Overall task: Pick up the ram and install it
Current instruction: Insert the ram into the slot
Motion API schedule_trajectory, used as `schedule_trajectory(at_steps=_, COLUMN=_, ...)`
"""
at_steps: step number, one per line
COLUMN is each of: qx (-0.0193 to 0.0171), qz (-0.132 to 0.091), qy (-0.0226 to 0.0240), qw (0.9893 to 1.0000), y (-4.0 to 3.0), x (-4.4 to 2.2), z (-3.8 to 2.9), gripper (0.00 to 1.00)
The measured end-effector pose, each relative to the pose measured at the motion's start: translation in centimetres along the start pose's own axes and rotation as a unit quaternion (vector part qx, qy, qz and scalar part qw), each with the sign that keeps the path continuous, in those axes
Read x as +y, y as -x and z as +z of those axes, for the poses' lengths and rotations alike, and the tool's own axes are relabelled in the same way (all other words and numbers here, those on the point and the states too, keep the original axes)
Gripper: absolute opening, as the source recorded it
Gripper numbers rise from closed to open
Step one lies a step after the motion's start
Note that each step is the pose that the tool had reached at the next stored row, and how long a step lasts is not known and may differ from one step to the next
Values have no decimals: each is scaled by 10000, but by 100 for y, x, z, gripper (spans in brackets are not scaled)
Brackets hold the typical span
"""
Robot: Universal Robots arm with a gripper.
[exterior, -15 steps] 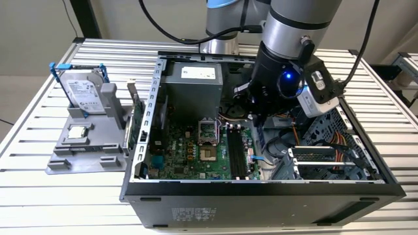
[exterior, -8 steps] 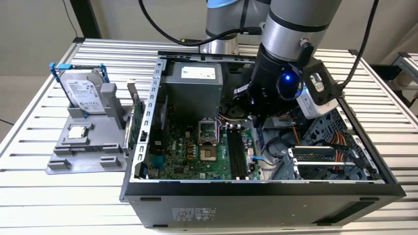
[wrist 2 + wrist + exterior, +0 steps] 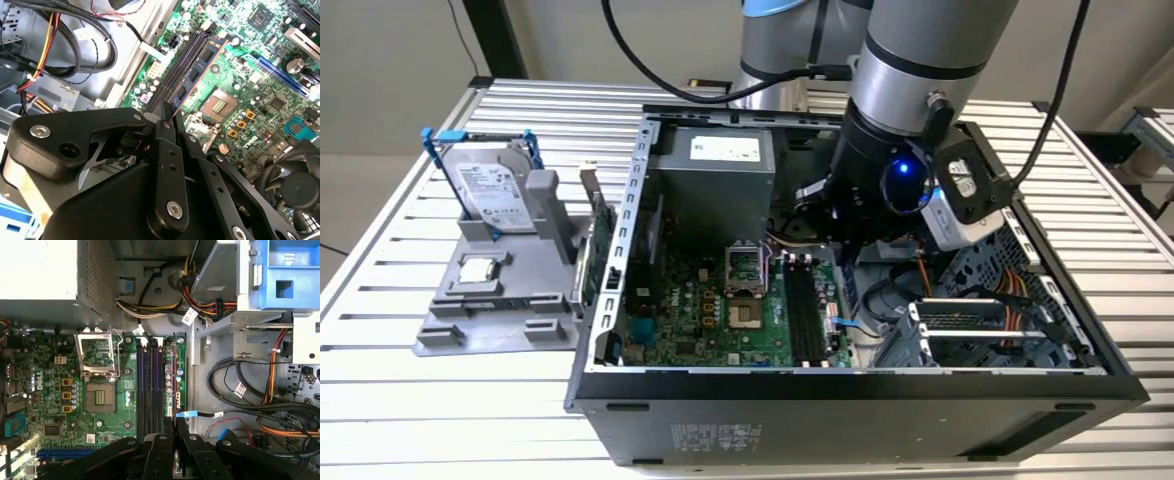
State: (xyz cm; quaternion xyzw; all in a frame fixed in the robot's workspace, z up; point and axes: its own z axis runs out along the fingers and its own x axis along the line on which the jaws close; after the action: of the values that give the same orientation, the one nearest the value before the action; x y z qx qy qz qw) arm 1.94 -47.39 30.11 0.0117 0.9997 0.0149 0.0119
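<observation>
The ram (image 3: 200, 70) is a thin blue stick with dark chips, standing on edge along the memory slots (image 3: 150, 385) of the motherboard (image 3: 707, 310). In the first wrist view the ram (image 3: 170, 385) lines up with the slot nearest the case's cable side. I cannot tell whether it is fully seated. My gripper (image 3: 167, 117) has its black fingers (image 3: 162, 450) closed together on the near part of the stick. In the exterior view the gripper (image 3: 847, 250) reaches down inside the open computer case (image 3: 854, 385), just above the slots.
A grey power supply (image 3: 714, 180) fills the case's back. Bundled cables (image 3: 250, 390) and a drive cage (image 3: 987, 320) lie beside the slots. The open CPU socket (image 3: 100, 400) is on the other side. A grey holder (image 3: 487, 300) outside the case carries a hard drive (image 3: 494, 185) and a green card (image 3: 598, 250).
</observation>
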Motion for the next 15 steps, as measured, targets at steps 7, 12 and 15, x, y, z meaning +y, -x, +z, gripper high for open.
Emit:
schedule_trajectory(at_steps=7, qx=0, qz=0, qy=0, qw=10000, y=-2, x=-4, z=120, gripper=0)
schedule_trajectory(at_steps=12, qx=0, qz=0, qy=0, qw=10000, y=-3, x=-6, z=204, gripper=0)
schedule_trajectory(at_steps=15, qx=0, qz=0, qy=0, qw=10000, y=-5, x=-8, z=258, gripper=0)
